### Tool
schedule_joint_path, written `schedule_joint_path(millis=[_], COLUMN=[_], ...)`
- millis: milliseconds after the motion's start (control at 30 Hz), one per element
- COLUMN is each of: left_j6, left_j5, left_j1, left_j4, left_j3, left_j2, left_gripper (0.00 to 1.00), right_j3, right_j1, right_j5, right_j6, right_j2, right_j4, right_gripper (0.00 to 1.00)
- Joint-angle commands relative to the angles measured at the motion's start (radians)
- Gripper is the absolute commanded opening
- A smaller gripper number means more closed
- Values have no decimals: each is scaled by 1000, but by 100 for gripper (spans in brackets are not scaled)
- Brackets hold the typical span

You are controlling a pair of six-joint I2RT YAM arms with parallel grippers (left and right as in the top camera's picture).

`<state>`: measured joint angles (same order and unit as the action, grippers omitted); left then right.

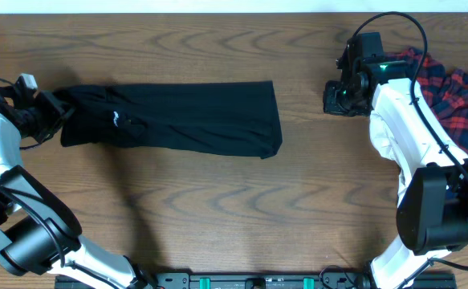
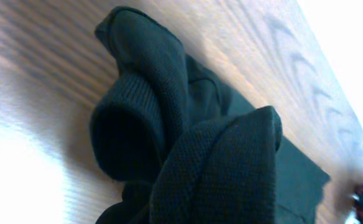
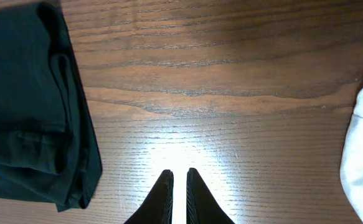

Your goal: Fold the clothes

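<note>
Dark brown wood-grain surface [image 1: 217,217]; a bright glare [image 3: 180,152] of reflected light lies on the varnish.

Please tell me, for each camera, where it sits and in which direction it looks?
Overhead: above the table, looking straight down; both arms show, with black shirt and plaid garment.
Left wrist: on the left gripper, very near the bunched black shirt; fingers hidden.
Right wrist: on the right gripper, looking down at wood; shut fingertips at the bottom.
Shared: all three show the black shirt, at the left edge in the right wrist view.
</note>
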<state>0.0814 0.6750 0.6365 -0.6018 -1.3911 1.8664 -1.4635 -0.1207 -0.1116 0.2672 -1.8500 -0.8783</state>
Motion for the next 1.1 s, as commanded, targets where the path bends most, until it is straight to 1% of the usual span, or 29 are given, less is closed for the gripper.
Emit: schedule_joint_path(millis=[0,333,600,667,800,967,1067], left_j6=[-16,-29,-29,-34,-81,-121,-127], left_j5=[-92,-276,-277,-276,-288,-454,-511], left_j1=[6,6,-18,-41,-115,-220,-275], left_j4=[2,-3,-43,-58,-93,-130,-142], left_j3=[-35,-119,-183,-183,-183,-183,-183], left_j2=[-11,-23,-31,-38,-57,-93,-121], left_gripper=[6,6,6,6,6,6,6], right_j3=[-10,-10,-10,-10,-10,-10,-10], right_j1=[10,20,19,19,21,37,44], right_j5=[10,10,10,10,10,10,9], right_j6=[-13,-13,-13,-13,-13,2,2], right_j2=[10,10,10,10,10,10,10], right_j4=[-5,-20,-21,-21,-21,-29,-32], right_gripper=[8,7,7,7,7,7,8])
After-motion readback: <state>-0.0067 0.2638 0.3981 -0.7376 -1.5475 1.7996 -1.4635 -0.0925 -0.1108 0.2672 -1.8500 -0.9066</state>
